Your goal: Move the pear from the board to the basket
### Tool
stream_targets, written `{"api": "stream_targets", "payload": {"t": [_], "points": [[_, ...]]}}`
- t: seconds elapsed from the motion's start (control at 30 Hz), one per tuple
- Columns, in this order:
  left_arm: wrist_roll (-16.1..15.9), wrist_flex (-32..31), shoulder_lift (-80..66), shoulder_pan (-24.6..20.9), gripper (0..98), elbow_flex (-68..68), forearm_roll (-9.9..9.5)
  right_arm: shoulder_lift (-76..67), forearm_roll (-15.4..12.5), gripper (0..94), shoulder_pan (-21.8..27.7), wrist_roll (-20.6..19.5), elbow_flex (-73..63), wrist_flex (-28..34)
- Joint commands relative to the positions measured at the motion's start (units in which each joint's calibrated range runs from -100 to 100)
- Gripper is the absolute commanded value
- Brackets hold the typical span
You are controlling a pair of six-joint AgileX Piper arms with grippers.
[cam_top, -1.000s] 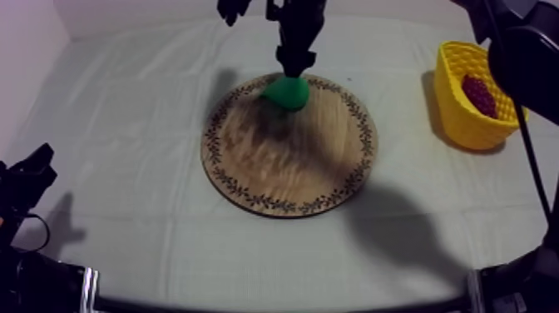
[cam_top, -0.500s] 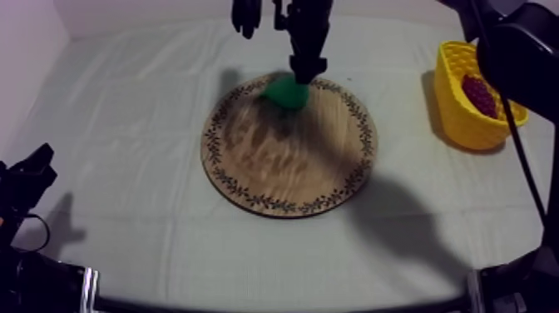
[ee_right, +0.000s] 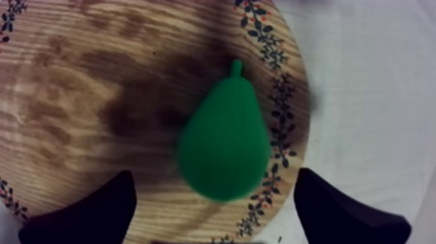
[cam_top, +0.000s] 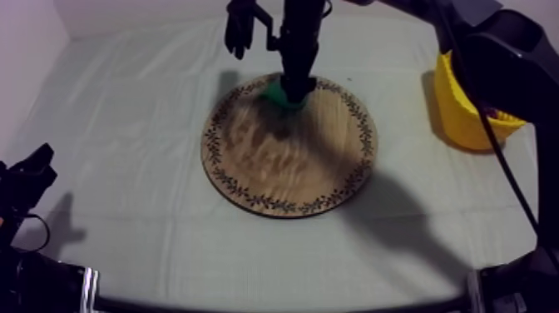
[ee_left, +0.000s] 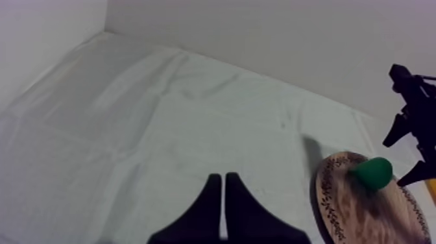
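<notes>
Green pear (ee_right: 224, 146) on board (ee_right: 78, 97), right end effector (ee_right: 214, 175) apart above, left end effector (ee_left: 224, 180) together

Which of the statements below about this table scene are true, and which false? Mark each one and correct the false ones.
1. The pear is on the wooden board, near its patterned rim. True.
2. The right gripper is shut on the pear. False: its fingers stand open, one at each side of the pear.
3. The left gripper is shut on nothing, over the cloth. True.
4. The yellow basket stands on the wooden board. False: it stands on the cloth, apart from the board, at the robot's right.
</notes>
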Motion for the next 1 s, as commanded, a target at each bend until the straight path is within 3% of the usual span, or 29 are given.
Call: {"api": "stream_targets", "payload": {"t": [0.0, 0.47, 0.8, 0.97], "points": [[0.01, -0.01, 0.0, 0.0, 0.1, 0.0, -0.02, 1.31, 0.01, 73.7, 0.0, -0.05, -1.07, 0.14], [0.01, -0.01, 0.0, 0.0, 0.1, 0.0, -0.02, 8.8, 0.42, 72.1, 0.72, -0.28, -5.29, -2.16], [0.01, -0.01, 0.0, 0.0, 0.1, 0.0, -0.02, 10.14, -0.29, 44.5, 0.72, -1.06, -6.05, -3.64], [0.01, -0.01, 0.0, 0.0, 0.1, 0.0, -0.02, 8.32, -0.44, 39.7, 0.67, -0.79, -5.52, -3.62]]}}
